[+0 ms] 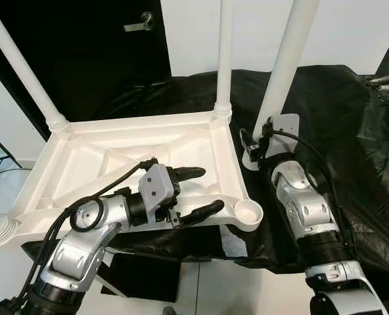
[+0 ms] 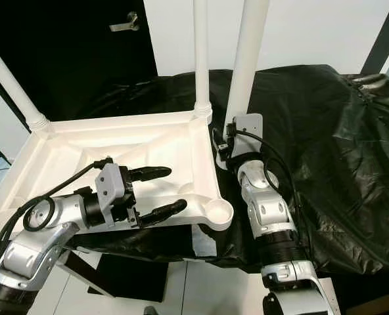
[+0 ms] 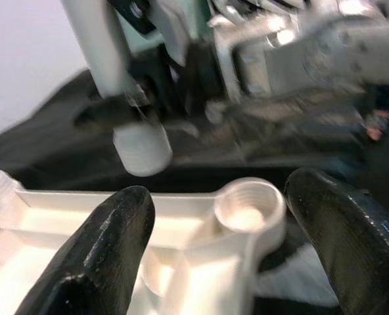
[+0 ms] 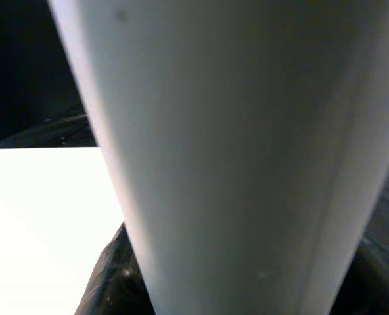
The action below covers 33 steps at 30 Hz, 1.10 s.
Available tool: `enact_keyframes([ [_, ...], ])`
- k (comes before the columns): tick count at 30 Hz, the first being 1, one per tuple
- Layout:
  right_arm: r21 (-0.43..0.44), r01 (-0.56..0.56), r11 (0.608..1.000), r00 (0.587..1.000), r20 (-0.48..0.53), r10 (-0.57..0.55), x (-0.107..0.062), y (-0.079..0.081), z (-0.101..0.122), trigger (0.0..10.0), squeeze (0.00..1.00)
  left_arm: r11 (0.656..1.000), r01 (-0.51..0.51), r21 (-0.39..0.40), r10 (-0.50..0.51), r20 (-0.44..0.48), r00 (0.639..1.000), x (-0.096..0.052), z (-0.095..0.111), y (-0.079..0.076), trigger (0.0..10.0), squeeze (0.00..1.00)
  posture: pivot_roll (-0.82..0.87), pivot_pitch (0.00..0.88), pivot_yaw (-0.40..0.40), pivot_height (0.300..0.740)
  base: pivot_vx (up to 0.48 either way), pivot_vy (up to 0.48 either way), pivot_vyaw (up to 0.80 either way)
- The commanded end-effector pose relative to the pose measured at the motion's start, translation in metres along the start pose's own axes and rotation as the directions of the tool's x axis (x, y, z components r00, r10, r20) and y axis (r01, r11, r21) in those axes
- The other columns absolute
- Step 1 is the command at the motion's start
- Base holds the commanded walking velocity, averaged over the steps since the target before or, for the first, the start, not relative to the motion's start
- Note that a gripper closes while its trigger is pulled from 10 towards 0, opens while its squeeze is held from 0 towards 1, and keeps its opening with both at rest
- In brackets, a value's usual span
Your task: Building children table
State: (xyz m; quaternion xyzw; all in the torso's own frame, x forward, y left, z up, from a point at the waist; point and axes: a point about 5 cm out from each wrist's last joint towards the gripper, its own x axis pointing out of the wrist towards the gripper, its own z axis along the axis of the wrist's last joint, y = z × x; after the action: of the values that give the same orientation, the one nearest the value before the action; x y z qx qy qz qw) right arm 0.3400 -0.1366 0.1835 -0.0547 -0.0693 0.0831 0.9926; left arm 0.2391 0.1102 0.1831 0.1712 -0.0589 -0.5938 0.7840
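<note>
While the white table top (image 1: 115,164) lay upside down on the black cloth (image 1: 352,131), with two legs already standing up from its far corners, the left gripper (image 1: 200,191) hung over its near edge with its two black fingers spread wide apart and nothing between them. Just past those fingers sat the empty round socket (image 1: 250,211) at the near corner — no leg in it. The right gripper (image 1: 255,154) was holding the loose white leg (image 1: 288,59) between its fingers, just next to that corner.
</note>
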Motion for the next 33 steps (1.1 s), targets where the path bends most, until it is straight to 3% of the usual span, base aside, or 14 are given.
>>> enact_keyframes([
  [1, -0.003, 0.001, 1.000, 1.000, 0.003, -0.001, -0.002, -0.002, 0.002, 10.0, 0.00, 1.000, 0.019, 0.005, -0.019, -0.042, 0.999, 0.000, -0.007, -0.005, 10.0, 0.00, -0.02, 0.000, 0.049, 0.740, 0.000, 0.000, 0.00],
  [10, 0.066, -0.009, 0.998, 0.999, 0.054, 0.005, -0.012, 0.000, 0.008, 10.0, 0.00, 0.997, -0.078, -0.028, 0.074, -0.147, 0.986, 0.005, -0.031, -0.005, 10.0, 0.00, -0.02, 0.000, 0.045, 0.740, 0.000, 0.000, 0.00],
  [20, 0.043, -0.008, 0.999, 0.998, 0.055, 0.006, -0.016, 0.004, 0.008, 10.0, 0.00, 0.972, -0.219, -0.090, 0.175, -0.352, 0.919, -0.001, -0.067, 0.003, 10.0, 0.00, -0.02, 0.000, 0.046, 0.740, 0.000, 0.000, 0.00],
  [26, 0.051, -0.009, 0.999, 0.999, 0.053, 0.007, -0.016, 0.006, 0.008, 10.0, 0.00, 0.969, -0.240, -0.052, 0.199, -0.405, 0.892, -0.003, -0.075, 0.007, 10.0, 0.00, -0.02, 0.000, 0.046, 0.740, 0.000, 0.000, 0.00],
  [29, 0.050, -0.011, 0.999, 0.999, 0.052, 0.008, -0.016, 0.006, 0.008, 10.0, 0.00, 0.965, -0.248, -0.081, 0.195, -0.406, 0.893, -0.002, -0.075, 0.009, 10.0, 0.00, -0.02, 0.000, 0.046, 0.740, 0.000, 0.000, 0.00],
  [30, 0.049, -0.011, 0.999, 0.999, 0.052, 0.008, -0.016, 0.006, 0.009, 10.0, 0.00, 0.967, -0.242, -0.081, 0.189, -0.409, 0.893, -0.002, -0.075, 0.010, 6.6, 0.00, -0.02, 0.000, 0.047, 0.740, 0.000, 0.000, 0.00],
  [33, 0.049, -0.011, 0.999, 0.999, 0.052, 0.008, -0.016, 0.006, 0.009, 10.0, 0.00, 0.967, -0.242, -0.081, 0.189, -0.409, 0.893, -0.002, -0.075, 0.010, 6.6, 0.00, -0.02, 0.000, 0.047, 0.740, 0.000, 0.000, 0.00],
])
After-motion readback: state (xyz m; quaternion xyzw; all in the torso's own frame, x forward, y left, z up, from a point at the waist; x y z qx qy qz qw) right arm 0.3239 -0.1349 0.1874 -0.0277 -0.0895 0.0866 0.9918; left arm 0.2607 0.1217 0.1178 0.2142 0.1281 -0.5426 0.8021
